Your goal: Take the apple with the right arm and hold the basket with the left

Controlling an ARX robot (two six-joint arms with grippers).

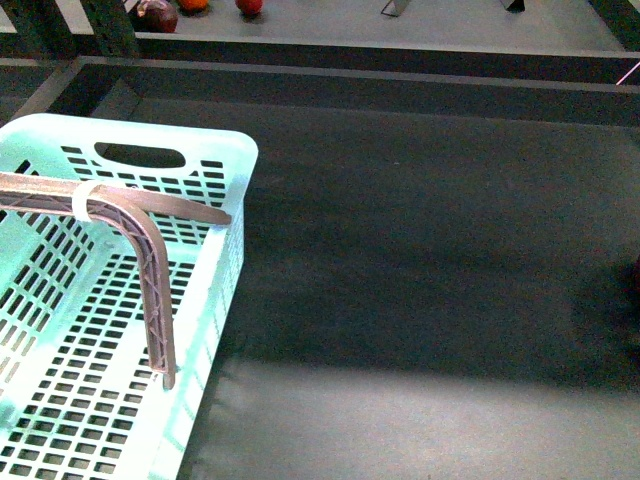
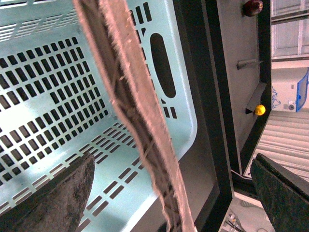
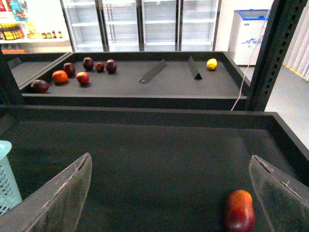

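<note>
The right end effector (image 3: 169,162) is wide open and empty. The apple (image 3: 239,211) lies near the right edge of the bench (image 1: 420,250). The left end effector (image 2: 172,162) is wide open, with the handle (image 2: 130,96) of the basket (image 1: 232,150) between its fingers, unclamped. The basket occupies the near left corner.

one basket (image 1: 232,140); one apple (image 3: 239,210)
</note>
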